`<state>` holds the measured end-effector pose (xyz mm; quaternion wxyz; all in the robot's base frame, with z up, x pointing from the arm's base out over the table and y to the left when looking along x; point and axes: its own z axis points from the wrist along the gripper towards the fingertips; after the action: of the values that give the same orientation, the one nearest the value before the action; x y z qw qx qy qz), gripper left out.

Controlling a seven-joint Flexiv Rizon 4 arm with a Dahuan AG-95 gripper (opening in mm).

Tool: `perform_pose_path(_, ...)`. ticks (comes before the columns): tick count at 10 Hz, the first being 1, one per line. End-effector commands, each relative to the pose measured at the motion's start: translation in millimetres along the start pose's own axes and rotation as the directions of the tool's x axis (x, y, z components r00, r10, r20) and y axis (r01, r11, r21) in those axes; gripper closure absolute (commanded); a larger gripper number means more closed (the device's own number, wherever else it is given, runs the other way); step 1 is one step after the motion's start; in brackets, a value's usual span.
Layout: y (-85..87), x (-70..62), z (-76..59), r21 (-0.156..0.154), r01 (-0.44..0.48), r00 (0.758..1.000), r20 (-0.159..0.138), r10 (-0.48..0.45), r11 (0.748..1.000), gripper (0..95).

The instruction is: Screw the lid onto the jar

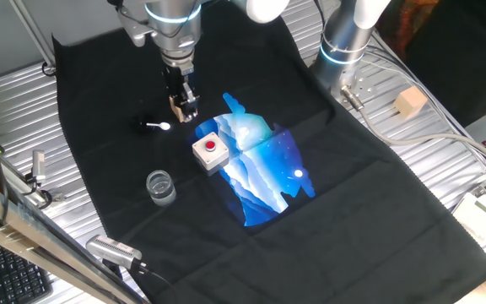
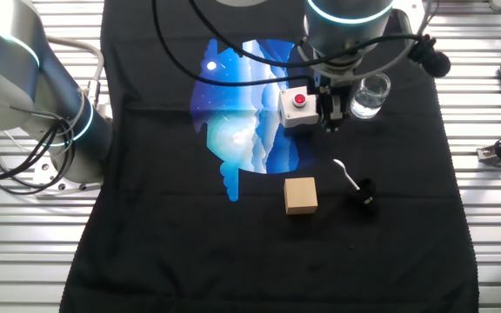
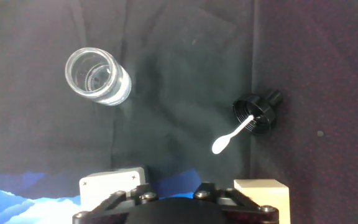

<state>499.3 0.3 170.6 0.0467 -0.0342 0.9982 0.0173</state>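
Two task items lie apart on the black cloth (image 1: 378, 194) covering the tabletop (image 1: 7, 110). Jar (image 3: 97, 77) stands upright, mouth up, axis vertical, uncapped; in one fixed view it sits near the cloth's front-left part (image 1: 160, 187), just off the white box with red button (image 1: 211, 152). Lid (image 3: 257, 112) lies on its side or tipped, open face toward the hand camera; a slim white spoon-like wand (image 3: 234, 134) runs out of it, long axis slanting toward the lower left of the hand view, rounded tip resting on the cloth. From the other fixed view the lid (image 2: 364, 195) shows as a dark lump with the wand pointing away toward the box. Tan wooden cube (image 2: 301, 196) sits just beside the lid, not touching as far as seen.

Tool (image 1: 184, 108) hangs above the cloth between cube and box, holding nothing visible. Fingers look close together in one fixed view, but whether they are spread or pressed together, cannot tell. In the other fixed view the tool (image 2: 331, 113) overlaps the box and stands near the jar (image 2: 370, 96). A second wooden cube (image 1: 411, 102) rests on the bare metal, well apart
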Motion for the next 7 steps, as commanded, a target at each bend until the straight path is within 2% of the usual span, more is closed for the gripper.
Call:
perform_pose_path(1, 0.0, -0.5, -0.1, 0.000, -0.002, 1.000, 0.000, 0.002, 1.000, 95.0)
perform_pose_path(7, 0.0, -0.5, -0.1, 0.007, 0.004, 1.000, 0.007, -0.004, 1.000, 95.0)
